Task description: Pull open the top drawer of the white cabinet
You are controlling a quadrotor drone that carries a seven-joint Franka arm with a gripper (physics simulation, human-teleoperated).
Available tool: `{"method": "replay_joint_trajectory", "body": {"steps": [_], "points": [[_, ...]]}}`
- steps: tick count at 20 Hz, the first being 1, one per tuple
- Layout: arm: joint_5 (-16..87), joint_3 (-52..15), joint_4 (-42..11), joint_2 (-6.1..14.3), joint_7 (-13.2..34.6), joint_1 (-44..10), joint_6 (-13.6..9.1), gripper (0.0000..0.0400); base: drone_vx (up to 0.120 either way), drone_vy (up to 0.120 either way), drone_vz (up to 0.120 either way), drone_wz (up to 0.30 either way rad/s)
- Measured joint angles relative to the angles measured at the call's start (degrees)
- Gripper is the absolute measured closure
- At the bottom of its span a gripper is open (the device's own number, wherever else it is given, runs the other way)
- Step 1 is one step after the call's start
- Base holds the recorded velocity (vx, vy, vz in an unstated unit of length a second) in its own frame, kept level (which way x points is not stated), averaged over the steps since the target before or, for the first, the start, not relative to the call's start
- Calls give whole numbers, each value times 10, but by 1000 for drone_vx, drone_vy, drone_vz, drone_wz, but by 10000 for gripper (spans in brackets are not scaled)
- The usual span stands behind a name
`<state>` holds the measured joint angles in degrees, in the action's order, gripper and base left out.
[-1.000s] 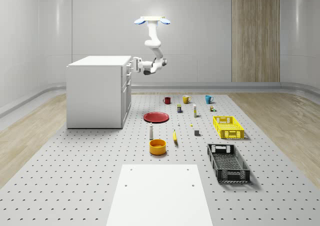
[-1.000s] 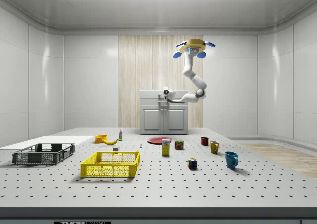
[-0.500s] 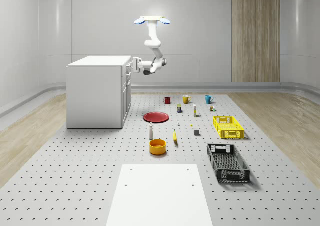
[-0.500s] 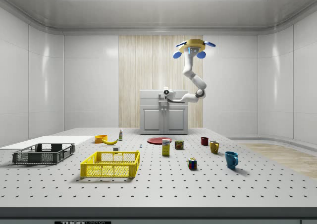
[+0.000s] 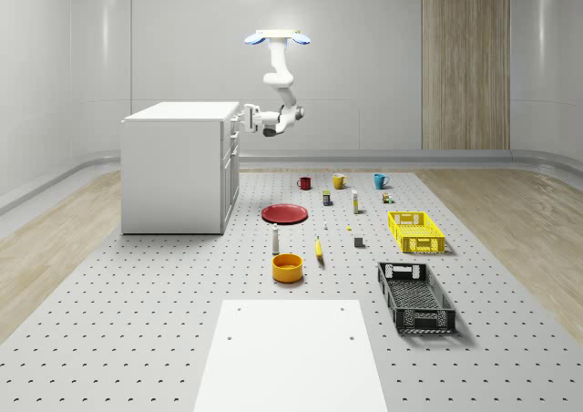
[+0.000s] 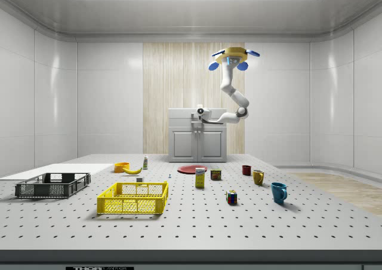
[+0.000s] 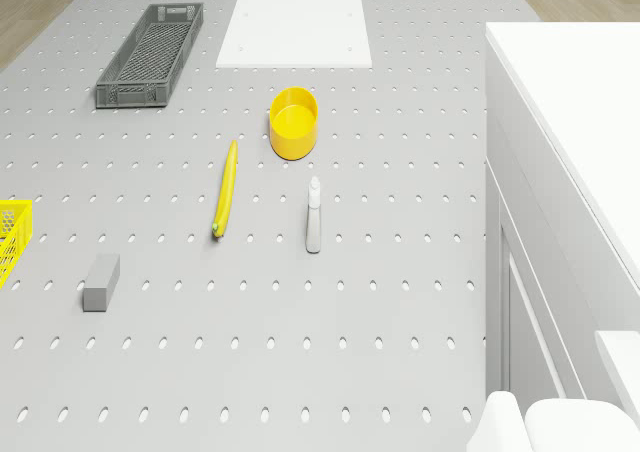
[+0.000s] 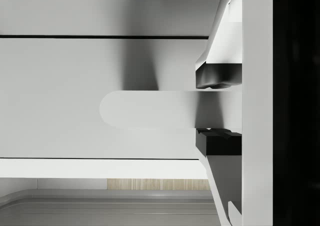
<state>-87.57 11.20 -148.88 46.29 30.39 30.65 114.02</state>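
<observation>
Wrist view showed the gripper [image 8: 219,110] at the front of the top drawer [image 8: 75,96], its two dark finger pads [image 8: 219,76] standing one on each side of the rounded white handle [image 8: 150,109]. The pads looked to be pressed against the handle with no gap visible, so the claw was pinching the handle.

In the whole-scene view the drone [image 5: 277,37] hovered high in the air, off the front of the white cabinet [image 5: 178,168] toward that view's right, above the perforated floor [image 5: 137,339]. The arm [image 5: 281,88] hung down from it and bent back toward the cabinet, bringing the gripper [image 5: 246,116] to the cabinet's upper front edge, where the top drawer sat. The drawer front appeared flush with the cabinet face, not visibly drawn out.

The side view had the drone [image 6: 231,57] above and to that view's right of the cabinet [image 6: 198,135], with the gripper [image 6: 199,114] against the top of its front.

On the floor in front of the cabinet lay a red plate [image 5: 285,213], a spray bottle [image 5: 275,239], a banana [image 5: 319,248] and a yellow bowl [image 5: 287,267]. Farther to the whole-scene view's right stood a yellow crate [image 5: 416,231] and a black crate [image 5: 415,296].
</observation>
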Motion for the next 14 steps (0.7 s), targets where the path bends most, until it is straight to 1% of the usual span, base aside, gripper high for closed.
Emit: {"method": "replay_joint_trajectory", "body": {"steps": [8,11,12,14], "points": [[30,25,-7,16,11,-15,-25,294,0,0,0,0],[37,31,-9,20,13,-17,-30,197,0,0,0,0],[36,31,-8,19,13,-17,-29,175,0,0,0,0],[31,26,-7,17,12,-14,-25,143,0,0,0,0]]}}
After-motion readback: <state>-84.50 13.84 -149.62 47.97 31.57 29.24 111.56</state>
